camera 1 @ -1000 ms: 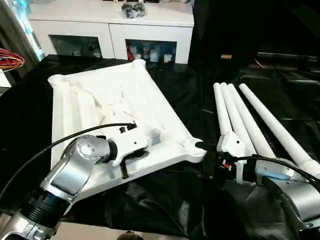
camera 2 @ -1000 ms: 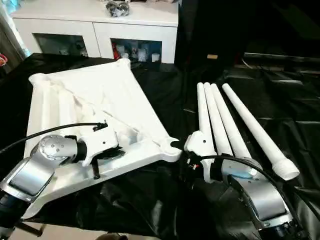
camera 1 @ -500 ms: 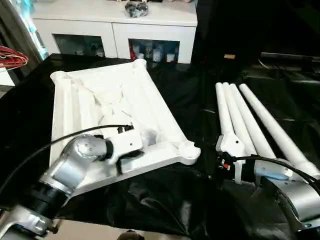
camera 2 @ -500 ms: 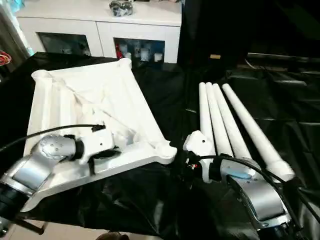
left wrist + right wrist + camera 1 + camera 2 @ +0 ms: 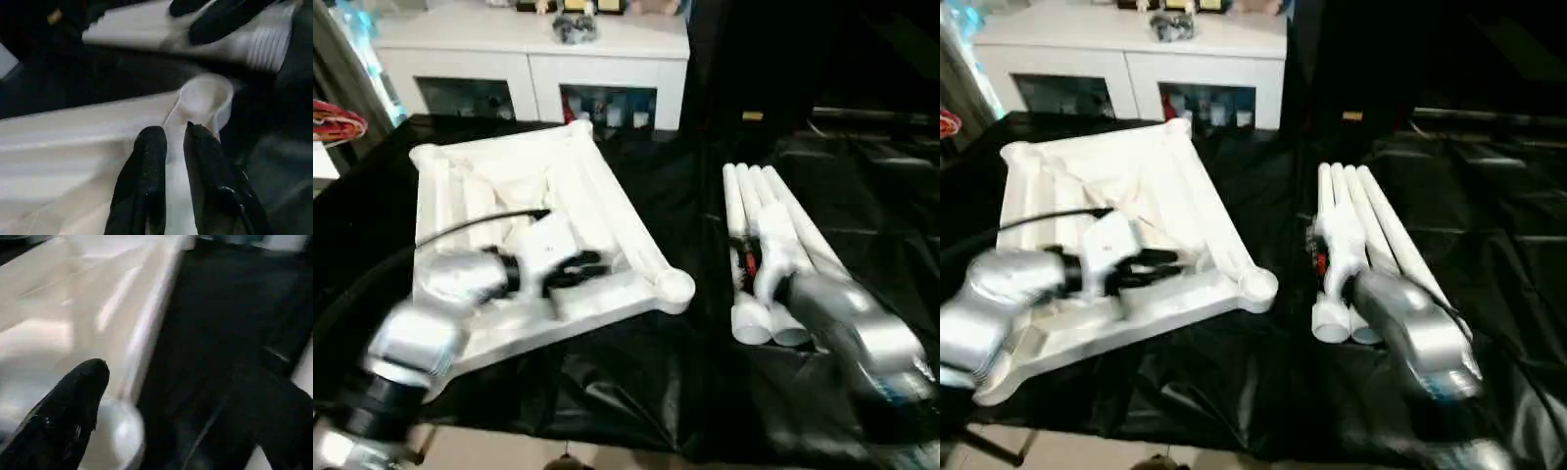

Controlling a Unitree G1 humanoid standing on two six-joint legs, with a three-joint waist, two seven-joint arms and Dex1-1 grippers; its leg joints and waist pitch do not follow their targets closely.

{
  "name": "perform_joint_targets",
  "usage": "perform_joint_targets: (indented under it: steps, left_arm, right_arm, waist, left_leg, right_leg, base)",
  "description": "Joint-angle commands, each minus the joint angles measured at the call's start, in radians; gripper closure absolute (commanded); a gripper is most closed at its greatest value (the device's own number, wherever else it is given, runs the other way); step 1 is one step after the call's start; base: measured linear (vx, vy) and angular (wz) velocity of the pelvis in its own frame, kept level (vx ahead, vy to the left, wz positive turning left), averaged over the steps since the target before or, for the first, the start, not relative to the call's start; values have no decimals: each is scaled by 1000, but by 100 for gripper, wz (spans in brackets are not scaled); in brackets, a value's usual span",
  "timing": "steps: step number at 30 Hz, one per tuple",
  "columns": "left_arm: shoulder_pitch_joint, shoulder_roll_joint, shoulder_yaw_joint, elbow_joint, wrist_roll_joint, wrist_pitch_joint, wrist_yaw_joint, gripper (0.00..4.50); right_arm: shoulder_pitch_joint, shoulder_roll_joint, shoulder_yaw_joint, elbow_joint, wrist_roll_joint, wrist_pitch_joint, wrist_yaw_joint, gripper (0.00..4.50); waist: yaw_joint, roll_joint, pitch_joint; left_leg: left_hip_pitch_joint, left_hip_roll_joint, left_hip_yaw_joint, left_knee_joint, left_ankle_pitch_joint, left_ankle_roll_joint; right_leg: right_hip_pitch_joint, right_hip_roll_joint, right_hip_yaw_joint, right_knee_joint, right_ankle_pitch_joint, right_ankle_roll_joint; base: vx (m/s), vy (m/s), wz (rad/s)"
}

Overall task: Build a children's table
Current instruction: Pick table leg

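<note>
The children's table top (image 5: 509, 186) lies upside down on the black cloth, left of centre, with a round corner socket (image 5: 673, 285) at its near right corner. My left gripper (image 5: 170, 132) hangs over the near rim beside that socket. Its fingers (image 5: 149, 152) are slightly apart, with the white rim showing in the narrow gap. The white legs (image 5: 752, 201) lie side by side to the right, their wide ends (image 5: 751, 323) towards me. My right gripper (image 5: 181, 382) reaches over them, jaws wide open and empty, pointing at the table top's corner.
A white cabinet (image 5: 529, 49) with shelf openings stands behind the work surface, with small objects on top. Red wires (image 5: 337, 119) hang at the far left. Wrinkled black cloth (image 5: 636, 382) covers the surface right up to its near edge.
My left gripper's fingers have parted a little, and the table top's near corner has shifted left. The right arm has swung up and forward over the legs. The camera has also moved.
</note>
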Motion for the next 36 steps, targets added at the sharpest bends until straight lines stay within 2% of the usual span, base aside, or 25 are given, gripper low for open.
perform_joint_targets:
  steps: [1, 2, 3, 5, 8, 10, 11, 14, 19, 28, 36]
  left_arm:
    - [6, 2, -8, -27, -7, 29, 13, 364]
    - [7, 0, -10, -30, -9, 33, 13, 364]
    - [11, -7, -18, -44, -16, 47, 17, 364]
    - [12, -12, -23, -50, -22, 57, 18, 364]
    - [19, -16, -33, -75, -29, 88, 9, 364]
    - [19, -17, -34, -78, -30, 92, 7, 364]
    - [21, -15, -38, -89, -36, 103, 2, 364]
    - [22, -10, -41, -102, -47, 118, -4, 364]
    - [21, -11, -40, -114, -56, 134, -5, 364]
    - [15, -6, -55, -116, -65, 145, -9, 287]
    - [18, -4, -67, -124, -58, 146, -5, 287]
  right_arm:
    - [-13, 3, -20, 29, -14, 32, -59, 0]
    - [-16, 7, -22, 33, -14, 35, -65, 0]
    - [-35, 23, -34, 47, -12, 55, -88, 0]
    - [-47, 30, -38, 55, -15, 64, -100, 0]
    - [-75, 37, -39, 69, -25, 138, -129, 0]
    - [-78, 37, -39, 70, -26, 145, -132, 0]
    - [-87, 40, -44, 78, -32, 161, -156, 0]
    - [-94, 35, -54, 77, -30, 185, -176, 0]
    - [-91, 28, -67, 44, -23, 258, -198, 0]
    - [-80, 28, -69, 45, -2, 345, -187, 0]
    - [-104, 20, -57, 98, -23, 399, -192, 0]
  waist:
    - [-3, -7, -63]
    - [-2, -8, -64]
    - [-3, -11, -64]
    - [-3, -11, -70]
    - [-4, -13, -74]
    - [-4, -13, -73]
    - [-2, -13, -71]
    - [-2, -13, -68]
    - [-4, -12, -65]
    - [-3, -9, -68]
    - [-3, -10, -67]
  left_leg:
    - [30, 74, -34, -78, -225, -38]
    - [32, 74, -31, -77, -211, -36]
    - [29, 73, -31, -78, -203, -34]
    - [25, 72, -32, -75, -158, -27]
    - [20, 68, -28, -68, -92, -6]
    - [20, 67, -27, -67, -88, 0]
    - [20, 68, -26, -68, -105, -3]
    - [25, 70, -26, -72, -143, -21]
    - [25, 70, -26, -75, -162, -36]
    - [25, 69, -27, -74, -150, -44]
    - [26, 69, -27, -74, -156, -50]
  right_leg:
    - [16, -103, 61, -92, -230, -165]
    - [14, -100, 63, -89, -192, -162]
    - [18, -100, 62, -88, -175, -161]
    - [23, -100, 59, -78, -102, -166]
    - [25, -95, 59, -70, -4, -172]
    - [24, -96, 59, -70, -1, -177]
    - [23, -98, 60, -74, -30, -173]
    - [21, -98, 61, -80, -101, -164]
    - [20, -97, 62, -84, -134, -149]
    - [21, -96, 62, -80, -85, -150]
    - [21, -97, 63, -81, -105, -153]
  base:
    - [0, 0, 0]
    - [0, 0, 0]
    - [0, 0, 0]
    - [0, 0, 0]
    - [0, 0, 0]
    - [0, 0, 0]
    - [0, 0, 0]
    - [0, 0, 0]
    - [0, 0, 0]
    - [0, 0, 0]
    - [0, 0, 0]
